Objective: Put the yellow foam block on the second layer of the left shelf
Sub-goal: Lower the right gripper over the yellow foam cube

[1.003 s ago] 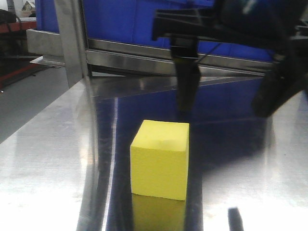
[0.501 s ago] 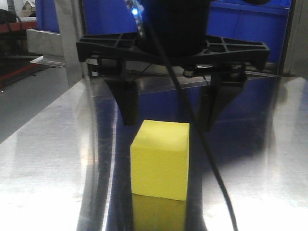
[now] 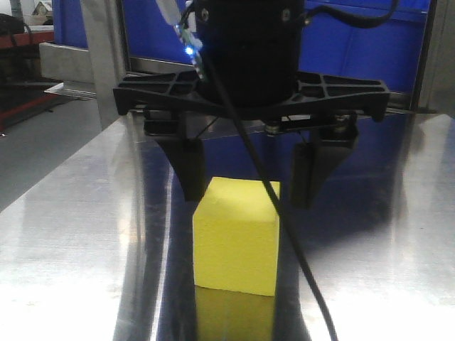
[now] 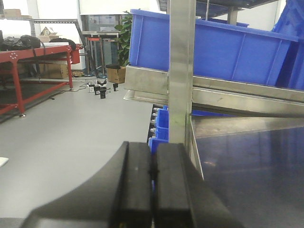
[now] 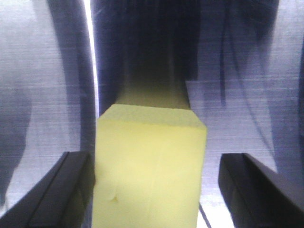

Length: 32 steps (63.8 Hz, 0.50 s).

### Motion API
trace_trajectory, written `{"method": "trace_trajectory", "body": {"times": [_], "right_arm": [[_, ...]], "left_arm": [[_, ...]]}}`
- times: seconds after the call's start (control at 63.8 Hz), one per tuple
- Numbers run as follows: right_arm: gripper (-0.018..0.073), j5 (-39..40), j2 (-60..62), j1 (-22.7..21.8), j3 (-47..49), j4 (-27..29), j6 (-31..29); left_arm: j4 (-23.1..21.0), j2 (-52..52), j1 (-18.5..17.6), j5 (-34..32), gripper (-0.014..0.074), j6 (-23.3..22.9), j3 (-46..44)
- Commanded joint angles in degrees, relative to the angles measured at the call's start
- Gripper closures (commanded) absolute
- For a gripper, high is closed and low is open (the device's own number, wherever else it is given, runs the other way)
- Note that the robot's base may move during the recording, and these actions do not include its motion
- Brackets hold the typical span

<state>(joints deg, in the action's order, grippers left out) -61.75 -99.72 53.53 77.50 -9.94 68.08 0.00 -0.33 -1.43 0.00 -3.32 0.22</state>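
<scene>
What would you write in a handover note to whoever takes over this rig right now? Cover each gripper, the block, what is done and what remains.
Right gripper: open, jaws on either side of the yellow foam block but not closed on it. The right wrist view shows a clear gap on one side.
Left gripper: shut, holding nothing, beside a metal shelf upright.
Block: upright on the shiny metal surface, not lifted.
Done: right gripper lined up for the grasp.
To do: close, lift, set the block on the left shelf's second layer.
</scene>
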Motion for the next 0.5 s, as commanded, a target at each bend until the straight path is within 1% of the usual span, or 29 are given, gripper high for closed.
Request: {"method": "trace_trajectory", "body": {"times": [0.0,0.188,0.486], "right_arm": [[-0.0068,0.2,1.5,0.1,2.0,-2.0,0.2],[-0.0068,2.2,0.4,0.1,1.8,-2.0,0.2],[-0.0068,2.8,-0.1,0.1,-0.3,-1.9,0.2]], "left_arm": [[-0.3,-1.1,0.0,-4.6,0.0472,-0.2,1.5],[-0.3,-1.1,0.0,-4.6,0.0472,-0.2,1.5],[-0.3,-1.1,0.0,-4.6,0.0472,-0.2,1.5]]}}
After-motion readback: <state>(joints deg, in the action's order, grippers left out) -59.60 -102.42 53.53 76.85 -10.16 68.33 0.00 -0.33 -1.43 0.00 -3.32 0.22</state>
